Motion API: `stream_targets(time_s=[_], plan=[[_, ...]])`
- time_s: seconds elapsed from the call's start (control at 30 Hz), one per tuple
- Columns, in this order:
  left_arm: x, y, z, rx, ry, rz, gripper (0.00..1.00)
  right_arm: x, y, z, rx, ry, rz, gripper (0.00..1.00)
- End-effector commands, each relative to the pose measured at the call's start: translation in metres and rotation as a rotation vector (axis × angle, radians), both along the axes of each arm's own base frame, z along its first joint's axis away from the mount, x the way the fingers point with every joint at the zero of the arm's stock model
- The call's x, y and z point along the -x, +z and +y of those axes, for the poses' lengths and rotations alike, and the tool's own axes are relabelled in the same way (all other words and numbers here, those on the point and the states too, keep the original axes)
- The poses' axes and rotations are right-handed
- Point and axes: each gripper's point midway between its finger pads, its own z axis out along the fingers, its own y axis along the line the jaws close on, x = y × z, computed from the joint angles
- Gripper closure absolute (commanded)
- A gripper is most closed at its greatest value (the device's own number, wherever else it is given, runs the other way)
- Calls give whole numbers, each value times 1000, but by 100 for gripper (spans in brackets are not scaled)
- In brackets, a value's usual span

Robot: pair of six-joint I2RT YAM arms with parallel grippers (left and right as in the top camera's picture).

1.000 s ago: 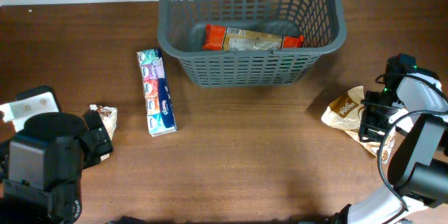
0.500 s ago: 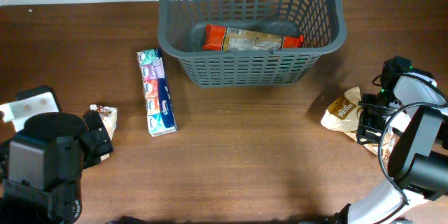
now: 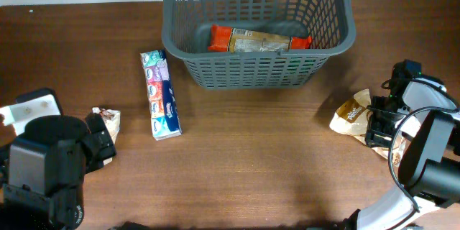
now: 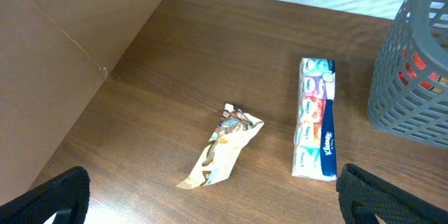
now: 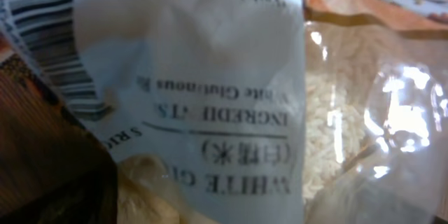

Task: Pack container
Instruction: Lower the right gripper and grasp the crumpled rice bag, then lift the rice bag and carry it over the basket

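Overhead, the basket (image 3: 259, 79) sits upper-middle, well up-left of my right claw (image 3: 379, 125); can't tell its grip. One basket, one tissue pack (image 3: 161, 95).

The container (image 3: 251, 70) is a large dark grey plastic basket, rectangular, with lattice-slotted walls and a solid rim. It stands upright and open-topped on the desk (image 3: 251, 158) at 12 o'clock in the overhead view, its far end cut off by the frame. An orange-ended packet (image 3: 259, 41) lies flat on its base, against the 6 o'clock wall.
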Motion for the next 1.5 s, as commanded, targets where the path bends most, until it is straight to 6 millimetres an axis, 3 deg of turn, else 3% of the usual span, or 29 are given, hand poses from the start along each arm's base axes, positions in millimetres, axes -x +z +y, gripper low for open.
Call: stream_targets(time_s=[0.0,0.13,0.23,0.37,0.53,0.6,0.63,0.87,1.03,1.17,1.27,1.47], plan=[[-1,-1,0,13,9,0,0,20,-14,3,-7,-13,79,1],[-1,-1,0,13,9,0,0,24,-14,8,-33,-14,94,0],[-1,-1,0,13,9,0,0,23,-13,10,-45,-16,89,26],[-1,-1,0,13,9,0,1,21,-14,15,-71,-19,79,35],[-1,-1,0,13,9,0,1,20,-14,17,-85,-22,72,66],[-1,-1,0,13,9,0,0,20,-14,17,-88,-23,71,90],[-1,-1,0,13,9,0,0,20,-14,18,-91,-24,69,96],[-1,-1,0,13,9,0,0,12,-10,19,-109,28,39,96],[-1,-1,0,13,9,0,1,-16,8,4,-78,181,-45,96],[-1,-1,0,13,9,0,0,-57,46,-19,-3,380,-176,96],[-1,-1,0,13,9,0,1,-90,91,-35,84,544,-275,96],[-1,-1,0,13,9,0,0,-145,212,-44,272,856,-505,96]])
